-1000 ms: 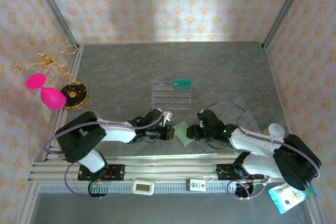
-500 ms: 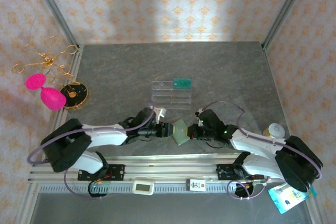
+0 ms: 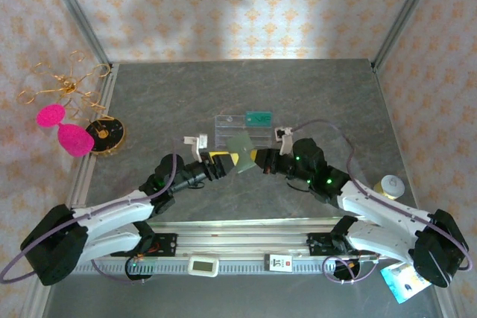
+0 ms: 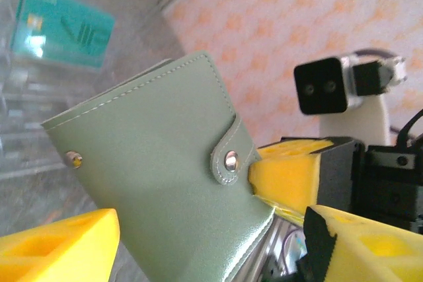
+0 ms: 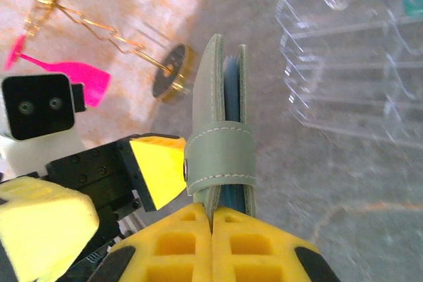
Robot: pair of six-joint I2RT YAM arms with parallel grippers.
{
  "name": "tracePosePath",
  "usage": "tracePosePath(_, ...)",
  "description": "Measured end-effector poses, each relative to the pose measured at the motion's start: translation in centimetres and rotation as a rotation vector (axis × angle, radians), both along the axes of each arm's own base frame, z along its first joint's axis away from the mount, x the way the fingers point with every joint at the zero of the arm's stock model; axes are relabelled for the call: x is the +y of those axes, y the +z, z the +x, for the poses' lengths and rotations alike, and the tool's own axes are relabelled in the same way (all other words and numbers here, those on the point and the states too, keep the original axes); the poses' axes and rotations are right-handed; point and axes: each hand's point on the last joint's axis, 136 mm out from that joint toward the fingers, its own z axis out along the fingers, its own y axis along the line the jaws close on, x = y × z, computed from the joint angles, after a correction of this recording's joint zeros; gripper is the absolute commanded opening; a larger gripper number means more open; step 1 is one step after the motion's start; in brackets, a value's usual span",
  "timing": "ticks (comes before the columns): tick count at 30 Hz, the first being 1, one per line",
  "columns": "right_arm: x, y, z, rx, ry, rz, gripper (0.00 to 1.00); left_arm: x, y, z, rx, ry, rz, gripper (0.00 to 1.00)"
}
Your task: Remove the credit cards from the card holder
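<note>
The sage-green card holder (image 3: 240,147) hangs in the air just in front of the clear tray, with its strap (image 5: 220,156) snapped shut. My right gripper (image 3: 257,159) is shut on its lower edge, the yellow fingers (image 5: 178,242) pressed together on one cover. My left gripper (image 3: 225,161) stands open facing the holder's snap face (image 4: 158,183). One of its fingertips (image 5: 158,166) is close beside the strap and the other (image 5: 39,222) is well apart. The credit cards are hidden inside the holder. A blue edge (image 5: 231,84) shows between the covers.
The clear compartment tray (image 3: 223,130) sits just beyond the holder, with a teal card (image 3: 258,118) at its far right corner. A gold jewellery stand (image 3: 104,133) with pink pieces (image 3: 63,128) is at the left. A small white round thing (image 3: 390,184) is at the right.
Both arms have carried the holder up and away from the near edge toward the tray. The right gripper shut on it and the left gripper opened off it.
</note>
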Motion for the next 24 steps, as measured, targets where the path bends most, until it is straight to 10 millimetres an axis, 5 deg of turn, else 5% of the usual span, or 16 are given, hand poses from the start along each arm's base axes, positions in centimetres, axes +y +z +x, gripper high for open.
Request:
tracePosePath(7, 0.6, 3.0, 0.3, -0.081, 0.016, 0.085, 0.0, 2.3, 2.9, 0.1, -0.093, 0.078, -0.071, 0.78)
tracePosePath(13, 1.9, 4.8, -0.5, -0.116, 0.08, 0.16, 0.0, 2.1, 3.2, 0.3, -0.107, 0.073, -0.09, 0.66)
tracePosePath(24, 2.8, 4.6, -0.8, -0.08, 0.108, 0.191, 0.0, 1.8, 4.8, -0.1, -0.157, 0.033, -0.167, 0.12)
